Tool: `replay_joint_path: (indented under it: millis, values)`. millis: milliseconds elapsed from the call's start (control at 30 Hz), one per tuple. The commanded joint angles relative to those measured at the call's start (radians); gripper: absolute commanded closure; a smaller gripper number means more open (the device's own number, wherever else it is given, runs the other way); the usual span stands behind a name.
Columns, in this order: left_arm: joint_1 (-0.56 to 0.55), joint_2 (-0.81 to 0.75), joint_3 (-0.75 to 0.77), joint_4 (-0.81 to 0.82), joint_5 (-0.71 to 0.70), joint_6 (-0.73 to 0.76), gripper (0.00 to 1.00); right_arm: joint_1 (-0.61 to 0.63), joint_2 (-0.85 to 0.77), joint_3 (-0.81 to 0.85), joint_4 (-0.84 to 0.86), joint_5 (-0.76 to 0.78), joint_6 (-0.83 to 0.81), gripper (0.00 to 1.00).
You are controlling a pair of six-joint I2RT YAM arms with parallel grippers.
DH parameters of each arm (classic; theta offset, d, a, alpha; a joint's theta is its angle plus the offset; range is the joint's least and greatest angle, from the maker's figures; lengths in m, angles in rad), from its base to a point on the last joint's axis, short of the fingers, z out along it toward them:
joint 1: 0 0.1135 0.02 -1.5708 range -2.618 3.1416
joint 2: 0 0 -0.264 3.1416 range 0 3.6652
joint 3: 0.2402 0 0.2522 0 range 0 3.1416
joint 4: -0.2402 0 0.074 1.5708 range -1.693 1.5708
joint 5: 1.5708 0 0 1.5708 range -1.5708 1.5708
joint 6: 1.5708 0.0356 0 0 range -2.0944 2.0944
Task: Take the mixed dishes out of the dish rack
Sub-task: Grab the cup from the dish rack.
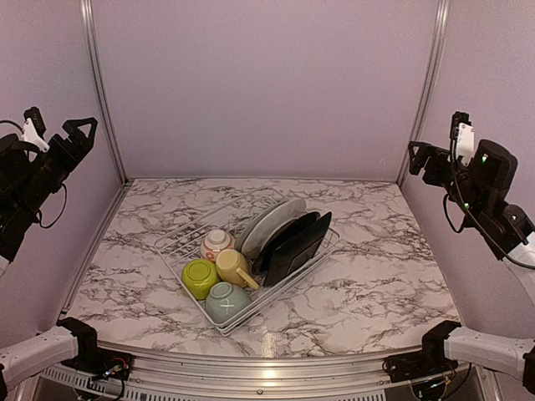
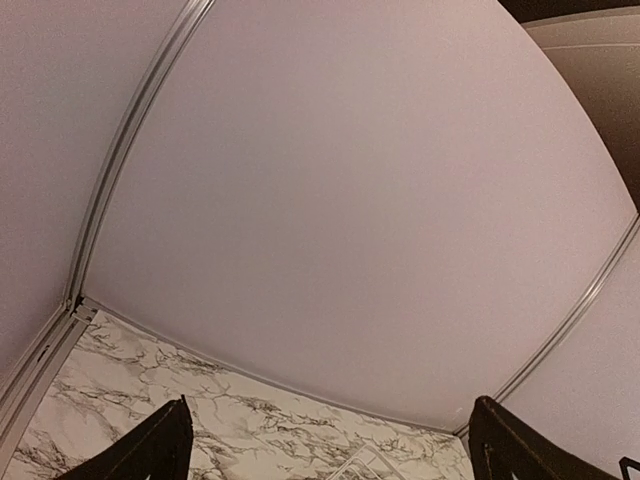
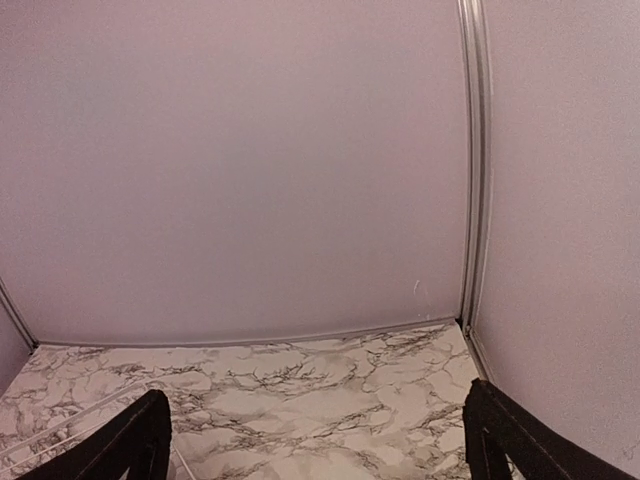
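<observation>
Loaded dish rack (image 1: 180, 242), both grippers high
Left gripper (image 1: 58, 127) and right gripper (image 1: 433, 152) gape wide, empty, well above the mid-table rack; bowls (image 1: 201, 277) lie nearer the left one, upright plates (image 1: 272, 224) nearer the right

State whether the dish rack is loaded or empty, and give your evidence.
Loaded: the dish rack holds a lime-green bowl, pale yellow mug and black squarish plates.

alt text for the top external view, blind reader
A white wire dish rack on a marble table holds a lime-green bowl, grey-green bowl, yellow mug, red-patterned bowl and whitish plates and black plates on edge. The left gripper and right gripper hover open, empty.
</observation>
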Motion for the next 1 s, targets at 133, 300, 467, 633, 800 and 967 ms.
replay_joint_path:
  millis: [133,300,467,633,800,967]
  values:
    - [0.056,0.111,0.086,-0.084,0.018,0.042,0.01,-0.055,0.133,0.157,-0.139,0.033,-0.012,0.01]
    - [0.075,0.163,0.091,-0.079,0.108,0.051,0.01,-0.073,0.193,0.209,-0.181,0.01,-0.011,0.01]
    - [0.083,0.238,0.094,-0.088,0.237,0.031,0.01,-0.084,0.234,0.227,-0.213,-0.047,-0.011,0.02]
    - [0.046,0.315,0.071,-0.075,0.358,-0.005,0.01,-0.088,0.295,0.245,-0.248,-0.153,-0.019,0.01]
    - [-0.069,0.398,0.066,-0.11,0.37,0.007,0.01,-0.086,0.363,0.273,-0.288,-0.214,-0.02,0.01]
    - [-0.221,0.494,0.066,-0.191,0.317,0.035,0.01,-0.085,0.446,0.3,-0.342,-0.235,-0.008,0.02]
